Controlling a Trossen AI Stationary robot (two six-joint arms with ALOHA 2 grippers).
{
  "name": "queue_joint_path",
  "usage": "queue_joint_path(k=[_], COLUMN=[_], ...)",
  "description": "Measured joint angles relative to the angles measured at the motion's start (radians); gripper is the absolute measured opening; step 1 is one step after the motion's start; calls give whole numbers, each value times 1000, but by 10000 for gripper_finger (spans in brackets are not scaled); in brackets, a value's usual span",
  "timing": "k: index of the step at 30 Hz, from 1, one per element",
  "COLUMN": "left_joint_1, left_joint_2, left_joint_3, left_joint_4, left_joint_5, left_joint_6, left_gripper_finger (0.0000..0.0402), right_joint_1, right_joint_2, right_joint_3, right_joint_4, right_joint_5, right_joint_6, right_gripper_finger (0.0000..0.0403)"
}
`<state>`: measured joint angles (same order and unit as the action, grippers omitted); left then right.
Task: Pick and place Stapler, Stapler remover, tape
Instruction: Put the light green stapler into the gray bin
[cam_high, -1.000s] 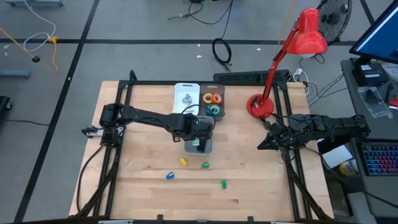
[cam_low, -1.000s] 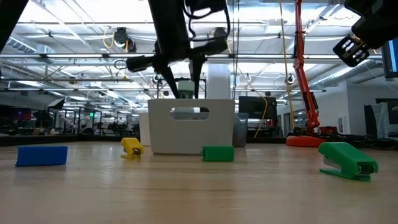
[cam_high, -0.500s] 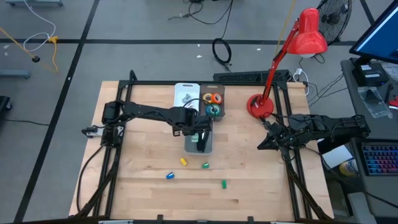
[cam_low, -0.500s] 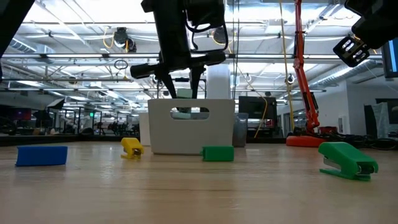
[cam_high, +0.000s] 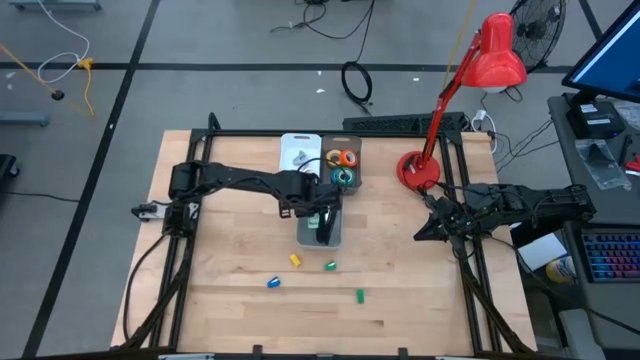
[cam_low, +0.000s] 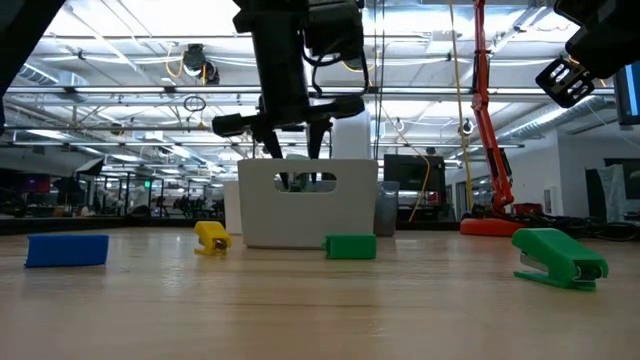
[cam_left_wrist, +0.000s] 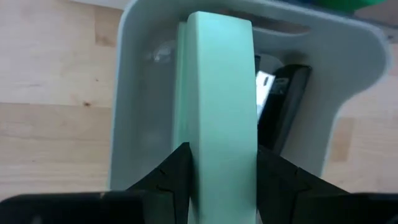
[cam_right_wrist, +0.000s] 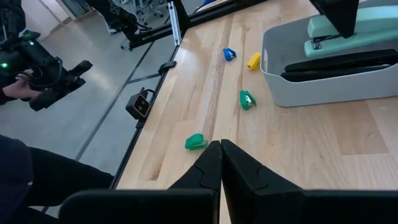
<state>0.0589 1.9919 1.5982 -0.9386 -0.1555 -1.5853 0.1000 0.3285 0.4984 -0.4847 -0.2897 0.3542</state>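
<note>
A: Stapler first! The wooden bench (cam_high: 230, 250) is the biggest thing. Where is the pale green stapler (cam_left_wrist: 221, 106)?

B: Near the middle of the bench, going down into the grey bin (cam_high: 320, 238). The left tool (cam_high: 318, 210) pinches it on both sides. A black stapler (cam_right_wrist: 348, 62) already lies in that bin.

A: And the right tool (cam_right_wrist: 221, 163)?

B: Pressed together, waiting out at three o'clock by the bench edge.

A: What could go wrong?

B: I think the green stapler could bump the black one and tip, since they sit so close. The tape (cam_high: 343, 167) rolls wait in a tray at twelve o'clock from the bin. Little green stapler remover (cam_low: 559, 258) lies at five o'clock.
</note>
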Motion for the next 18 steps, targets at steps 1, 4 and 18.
queue_joint_path(k=[1,4,18], left_joint_1=[3,5,6], left_joint_2=[2,14,39], left_joint_3=[0,0,-1], left_joint_4=[-1,-3,8], left_joint_5=[7,10,40], left_joint_6=[7,9,15], left_gripper_finger=[132,132,132], right_joint_1=[0,0,0], right_joint_2=[0,0,0], right_joint_3=[0,0,0], right_joint_4=[0,0,1], right_joint_5=[0,0,0], right_joint_6=[0,0,0], right_gripper_finger=[0,0,0])
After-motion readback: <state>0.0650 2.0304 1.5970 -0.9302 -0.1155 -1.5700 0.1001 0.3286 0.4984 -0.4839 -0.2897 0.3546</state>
